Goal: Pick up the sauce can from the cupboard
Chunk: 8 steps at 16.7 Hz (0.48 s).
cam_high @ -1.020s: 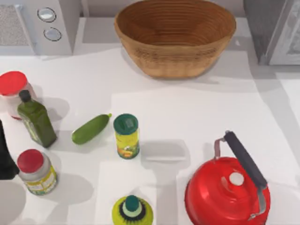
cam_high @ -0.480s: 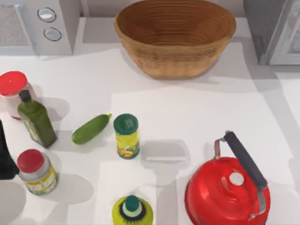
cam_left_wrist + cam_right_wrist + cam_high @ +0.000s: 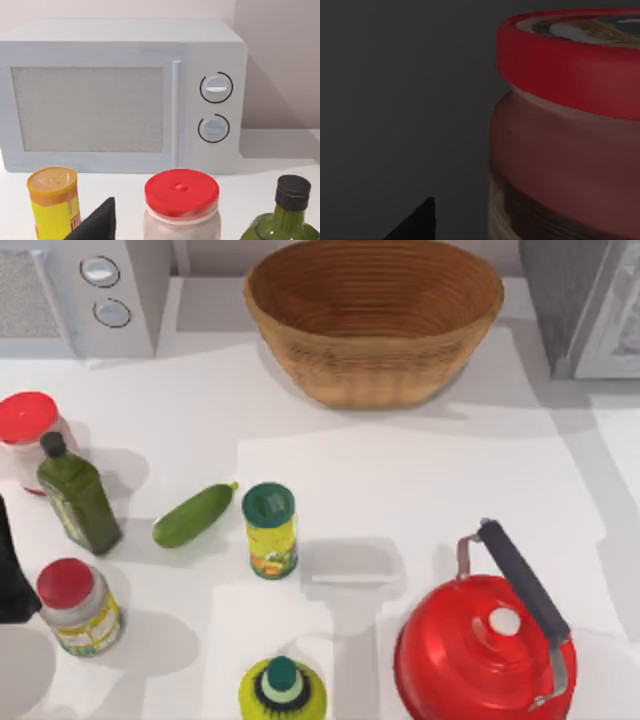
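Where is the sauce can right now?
The sauce can looms close in the right wrist view, in a dim enclosed space, right beside the right pincer's dark fingertip.

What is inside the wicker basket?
The wicker basket shows only its bare woven floor and walls in the top view; nothing lies in it. Its near inner wall is hidden by the rim.

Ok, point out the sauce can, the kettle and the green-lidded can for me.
sauce can [image 3: 570, 70]: right wrist view, on its red rim.
kettle [image 3: 450, 655]: top view, on its red body.
green-lidded can [image 3: 268, 504]: top view, on its lid.
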Each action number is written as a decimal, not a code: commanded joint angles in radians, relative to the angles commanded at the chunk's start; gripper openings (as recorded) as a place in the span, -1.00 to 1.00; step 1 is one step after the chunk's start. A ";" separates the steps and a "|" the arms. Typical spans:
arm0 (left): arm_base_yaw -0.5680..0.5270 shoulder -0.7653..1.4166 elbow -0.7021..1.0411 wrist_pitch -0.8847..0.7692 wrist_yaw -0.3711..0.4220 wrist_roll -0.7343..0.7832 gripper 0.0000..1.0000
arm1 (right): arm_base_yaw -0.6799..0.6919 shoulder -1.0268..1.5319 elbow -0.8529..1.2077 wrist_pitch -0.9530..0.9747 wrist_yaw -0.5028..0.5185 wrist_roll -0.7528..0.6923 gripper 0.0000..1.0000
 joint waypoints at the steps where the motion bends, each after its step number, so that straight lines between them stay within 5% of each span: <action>1: 0.000 0.000 0.000 0.000 0.000 0.000 1.00 | -0.003 0.023 0.027 -0.004 -0.003 0.000 1.00; 7: 0.000 0.000 0.000 0.000 0.000 0.000 1.00 | -0.007 0.049 0.058 -0.009 -0.006 0.000 1.00; 8: 0.000 0.000 0.000 0.000 0.000 0.000 1.00 | -0.007 0.049 0.058 -0.009 -0.006 0.000 0.85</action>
